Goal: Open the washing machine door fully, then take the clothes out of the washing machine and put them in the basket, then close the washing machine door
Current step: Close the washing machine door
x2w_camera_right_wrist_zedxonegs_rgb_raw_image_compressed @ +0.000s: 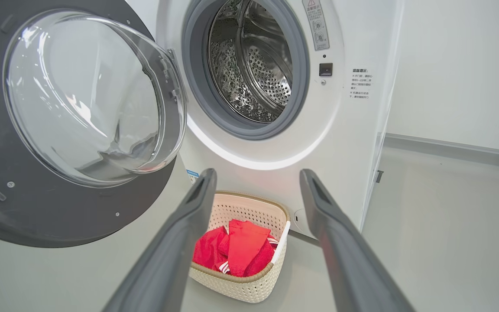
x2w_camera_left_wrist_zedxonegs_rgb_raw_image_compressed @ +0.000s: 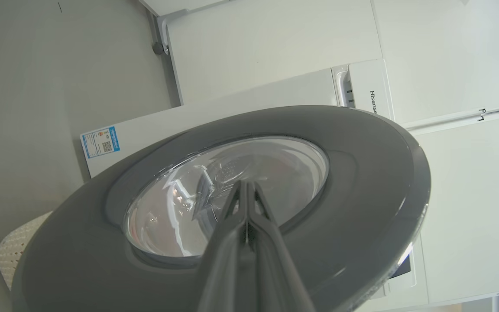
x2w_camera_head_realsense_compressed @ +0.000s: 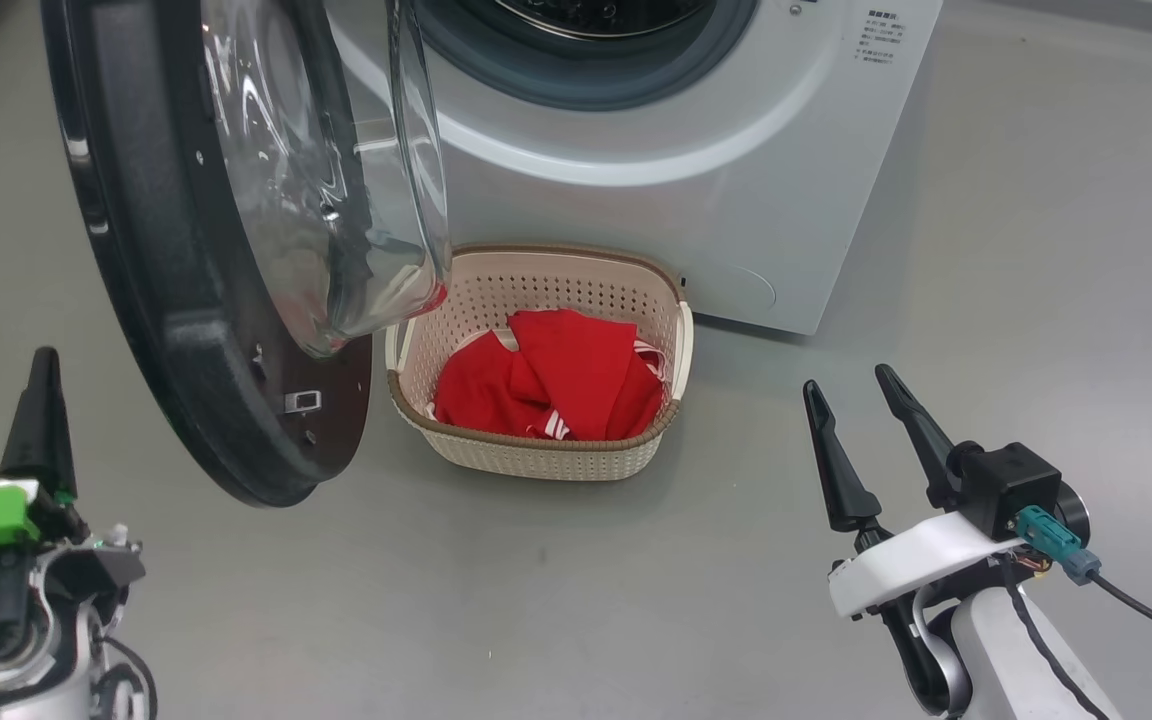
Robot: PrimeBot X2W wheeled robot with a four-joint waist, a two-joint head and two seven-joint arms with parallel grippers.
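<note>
Red clothes (x2w_camera_head_realsense_compressed: 556, 375) heaped inside cream basket (x2w_camera_head_realsense_compressed: 536, 455) on floor (x2w_camera_head_realsense_compressed: 536, 600), just before washing machine (x2w_camera_head_realsense_compressed: 636, 200). Door (x2w_camera_head_realsense_compressed: 186, 300) stands open beside basket. Left pincer (x2w_camera_head_realsense_compressed: 44, 358) fingers pressed together, empty; right pincer (x2w_camera_head_realsense_compressed: 846, 378) wide, both apart from basket.

The brand name "Hisense" (x2w_camera_left_wrist_zedxonegs_rgb_raw_image_compressed: 373, 102) is printed on the front panel of the washing machine (x2w_camera_left_wrist_zedxonegs_rgb_raw_image_compressed: 215, 110); the blue sticker (x2w_camera_left_wrist_zedxonegs_rgb_raw_image_compressed: 100, 141) with a QR code on its side and the printed notice (x2w_camera_right_wrist_zedxonegs_rgb_raw_image_compressed: 361, 83) on its front are too small to read.
</note>
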